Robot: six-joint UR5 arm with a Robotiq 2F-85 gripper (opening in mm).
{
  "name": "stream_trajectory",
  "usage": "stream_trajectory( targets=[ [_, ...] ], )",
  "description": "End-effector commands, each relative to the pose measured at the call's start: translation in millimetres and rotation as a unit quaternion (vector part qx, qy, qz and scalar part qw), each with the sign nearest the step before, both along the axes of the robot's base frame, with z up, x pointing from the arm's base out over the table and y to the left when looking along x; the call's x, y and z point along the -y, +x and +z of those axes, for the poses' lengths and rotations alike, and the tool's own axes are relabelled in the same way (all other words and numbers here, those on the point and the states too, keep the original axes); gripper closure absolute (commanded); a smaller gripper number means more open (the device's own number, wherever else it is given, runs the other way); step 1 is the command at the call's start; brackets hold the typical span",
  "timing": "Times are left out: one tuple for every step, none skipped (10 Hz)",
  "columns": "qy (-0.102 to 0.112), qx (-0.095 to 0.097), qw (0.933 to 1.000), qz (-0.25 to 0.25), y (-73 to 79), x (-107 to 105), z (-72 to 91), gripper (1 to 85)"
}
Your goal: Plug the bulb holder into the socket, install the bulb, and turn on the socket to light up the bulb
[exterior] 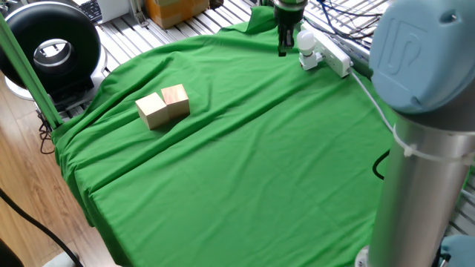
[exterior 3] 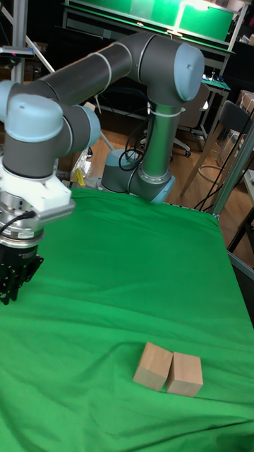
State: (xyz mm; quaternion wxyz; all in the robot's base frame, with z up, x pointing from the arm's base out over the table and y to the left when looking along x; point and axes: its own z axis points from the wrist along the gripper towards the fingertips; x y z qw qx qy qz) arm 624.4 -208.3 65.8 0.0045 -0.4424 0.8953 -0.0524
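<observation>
Fixed view: the gripper (exterior: 283, 49) hangs just left of the bulb (exterior: 305, 41), which stands in the bulb holder (exterior: 309, 59) plugged into the socket (exterior: 333, 57); its fingers look empty. Two wooden blocks (exterior: 163, 105) touch mid-cloth. Tall view: gripper (exterior 3: 10, 284) low at the left edge, grasping nothing, over the green cloth (exterior 3: 127, 296)

Robotics lab: green cloth (exterior: 245, 148) spread over slatted metal bench (exterior: 133, 26), robot arm (exterior 3: 106, 70) bolted down, office chairs (exterior 3: 227, 123) and cables (exterior: 334, 11) seen behind.
</observation>
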Motion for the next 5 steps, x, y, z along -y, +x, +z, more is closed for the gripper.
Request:
stream_trajectory(
  targets=[
    [-0.010,-0.010,0.9990,0.041,-5.6,-3,-10.2,84.7],
    [-0.032,-0.006,0.9983,0.049,0.7,7,-14.4,84.7],
    [-0.051,-0.007,0.9979,0.041,1.0,13,-20.1,84.7],
    [-0.064,-0.007,0.9974,0.033,0.5,18,-24.8,84.7],
    [-0.068,-0.010,0.9972,0.031,-0.9,19,-25.5,84.7]
  ],
)
